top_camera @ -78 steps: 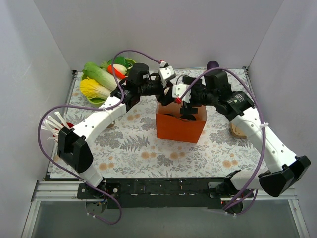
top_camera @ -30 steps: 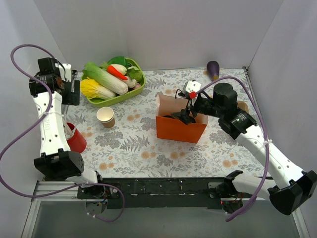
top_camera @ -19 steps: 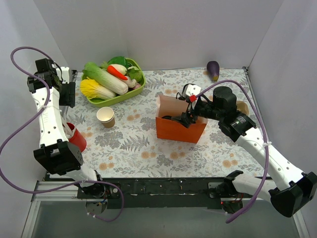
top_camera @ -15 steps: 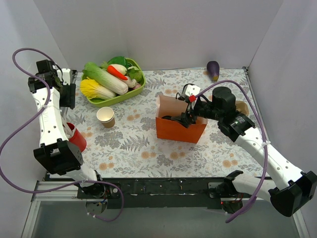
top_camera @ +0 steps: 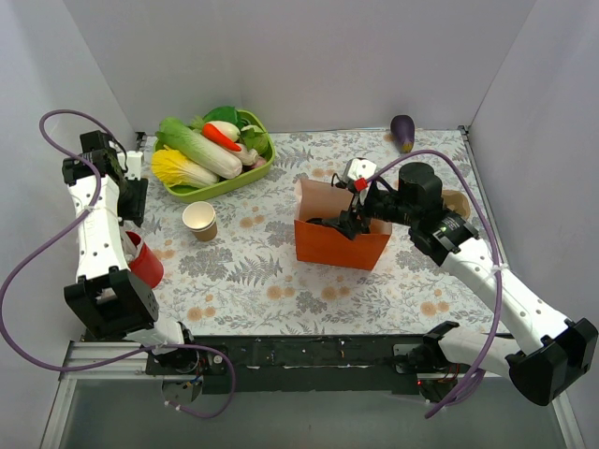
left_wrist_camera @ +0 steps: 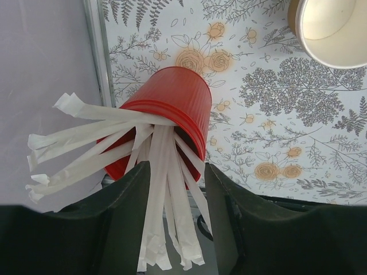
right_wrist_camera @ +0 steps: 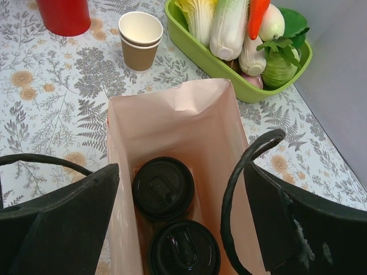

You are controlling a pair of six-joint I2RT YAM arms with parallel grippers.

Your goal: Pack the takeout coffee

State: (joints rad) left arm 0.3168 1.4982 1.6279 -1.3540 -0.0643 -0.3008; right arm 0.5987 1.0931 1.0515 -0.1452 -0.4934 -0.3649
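Observation:
Two takeout coffee cups with black lids (right_wrist_camera: 163, 188) (right_wrist_camera: 183, 249) stand inside the orange paper bag (top_camera: 339, 245), whose pale inside wall (right_wrist_camera: 195, 123) shows in the right wrist view. My right gripper (right_wrist_camera: 180, 172) is open, its fingers straddling the bag's mouth above the lids; from the top view it (top_camera: 348, 223) hovers over the bag. A black bag handle (right_wrist_camera: 243, 189) arches by the right finger. A lidless kraft cup (top_camera: 199, 221) (right_wrist_camera: 140, 37) (left_wrist_camera: 330, 28) stands on the mat. My left gripper (left_wrist_camera: 176, 172) (top_camera: 131, 213) is open at the far left, with white wrapped straws (left_wrist_camera: 166, 172) between its fingers.
The red cup (left_wrist_camera: 172, 109) (top_camera: 142, 260) holding the straws sits at the mat's left edge by the wall. A green tray of vegetables (top_camera: 245, 178) (right_wrist_camera: 200, 57) is at the back left. An eggplant (top_camera: 402, 131) lies at the back right. A brown object (top_camera: 459, 200) sits behind the right arm.
My left arm left the bag, swung to the far left and now sits a little lower over the red cup. My right gripper stays at the bag's mouth.

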